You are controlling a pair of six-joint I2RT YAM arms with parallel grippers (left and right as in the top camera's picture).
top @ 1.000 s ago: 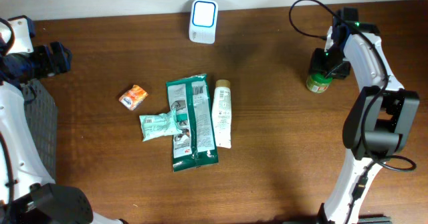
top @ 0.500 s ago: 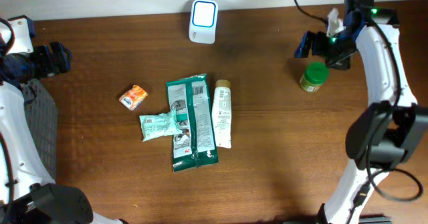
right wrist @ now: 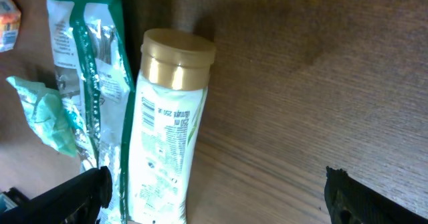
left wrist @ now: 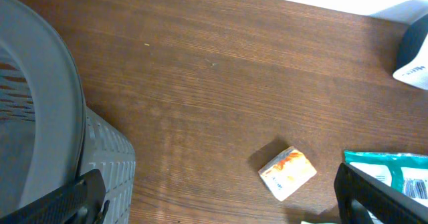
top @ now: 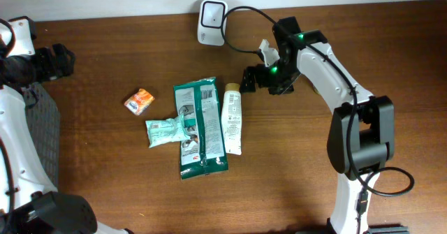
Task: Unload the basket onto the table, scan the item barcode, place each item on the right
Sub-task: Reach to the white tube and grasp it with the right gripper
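A white scanner (top: pixel 212 12) stands at the table's far edge and shows in the left wrist view's top right corner, scanner (left wrist: pixel 413 47). Several items lie mid-table: a white tube with a gold cap (top: pixel 232 119), a green pouch (top: pixel 200 127), a pale green packet (top: pixel 165 131) and a small orange packet (top: pixel 140 101). My right gripper (top: pixel 251 78) hovers open just right of the tube's cap, holding nothing. In the right wrist view the tube (right wrist: pixel 167 144) lies inside the left finger, gripper (right wrist: pixel 217 200). My left gripper (top: pixel 59 59) stays open at the far left, empty.
A grey ribbed basket (top: pixel 38 122) stands at the left edge, directly beside the left gripper (left wrist: pixel 217 202), basket (left wrist: pixel 40 117). The orange packet (left wrist: pixel 287 173) lies on bare wood well to the right of the left gripper. The right arm's cable arcs over the table near the scanner.
My right gripper opened off the green jar at the far right, and the arm swung left to the tube's cap. The jar is now mostly hidden behind the arm. The left arm has not moved.
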